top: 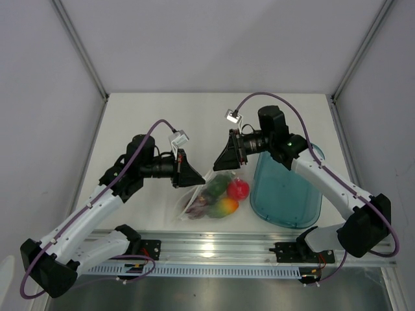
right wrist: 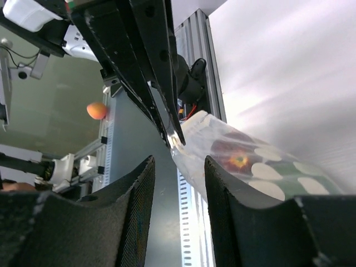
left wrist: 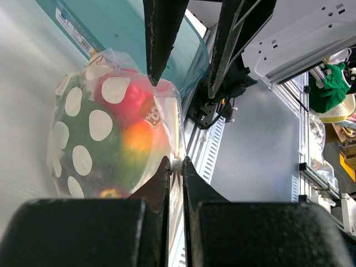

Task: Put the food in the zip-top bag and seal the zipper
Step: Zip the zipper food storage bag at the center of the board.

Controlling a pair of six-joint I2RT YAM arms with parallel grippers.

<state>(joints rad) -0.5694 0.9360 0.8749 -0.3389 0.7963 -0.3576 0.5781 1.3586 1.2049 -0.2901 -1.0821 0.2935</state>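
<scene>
Overhead: the zip-top bag (top: 209, 199), food (top: 227, 197) inside, is held up over the table's near part, left of a teal tray (top: 290, 219). Left wrist: its edge is pinched by the left gripper (left wrist: 177, 162), likely to steady it. Right wrist: the right gripper (right wrist: 179, 167) is parted, gripping nothing.

I count one zip-top bag (top: 189, 202), four food pieces (left wrist: 133, 139) in view, one red tomato (top: 238, 188), one green piece (top: 217, 186), one orange-yellow piece (top: 227, 207), one dark purple piece (top: 198, 206), one teal tray (top: 285, 207), one left gripper (left wrist: 177, 162), one right gripper (right wrist: 179, 161)
</scene>
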